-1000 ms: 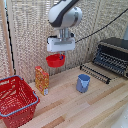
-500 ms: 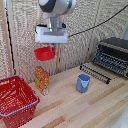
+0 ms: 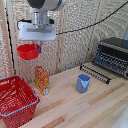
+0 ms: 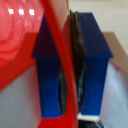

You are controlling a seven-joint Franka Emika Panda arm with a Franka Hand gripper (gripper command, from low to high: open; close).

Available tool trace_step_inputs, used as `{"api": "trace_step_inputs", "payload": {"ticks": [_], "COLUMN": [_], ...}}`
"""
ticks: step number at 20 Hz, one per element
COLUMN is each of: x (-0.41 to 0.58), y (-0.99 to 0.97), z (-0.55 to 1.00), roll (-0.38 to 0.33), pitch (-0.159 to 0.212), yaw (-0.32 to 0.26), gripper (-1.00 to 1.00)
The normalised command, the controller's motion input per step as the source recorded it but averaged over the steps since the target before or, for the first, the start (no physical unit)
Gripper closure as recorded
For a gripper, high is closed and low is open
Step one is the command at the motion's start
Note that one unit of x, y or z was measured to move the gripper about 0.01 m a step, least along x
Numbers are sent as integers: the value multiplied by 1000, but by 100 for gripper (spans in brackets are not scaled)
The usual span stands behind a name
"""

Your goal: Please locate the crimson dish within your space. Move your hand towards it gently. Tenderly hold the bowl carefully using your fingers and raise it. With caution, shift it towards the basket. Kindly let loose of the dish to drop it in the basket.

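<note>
Against the woven wall, above the worktop's (image 3: pixel 75 107) far edge, our hand (image 3: pixel 36 46) pinched the crimson dish's (image 3: pixel 28 51) rim. We judged it best to travel level, releasing only over the basket (image 3: pixel 15 100).

no readable text from here.
i see print on the orange carton (image 3: pixel 42 80), but it's too blurred for me to make out.
</note>
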Motion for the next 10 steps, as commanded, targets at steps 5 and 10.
{"api": "trace_step_inputs", "payload": {"ticks": [5,10], "x": [-36,-274], "y": [769,611], "z": [-147,-315], "roll": [-140,-122], "pitch": [-145,-37], "yaw": [-8,20], "gripper": [100,100]}}
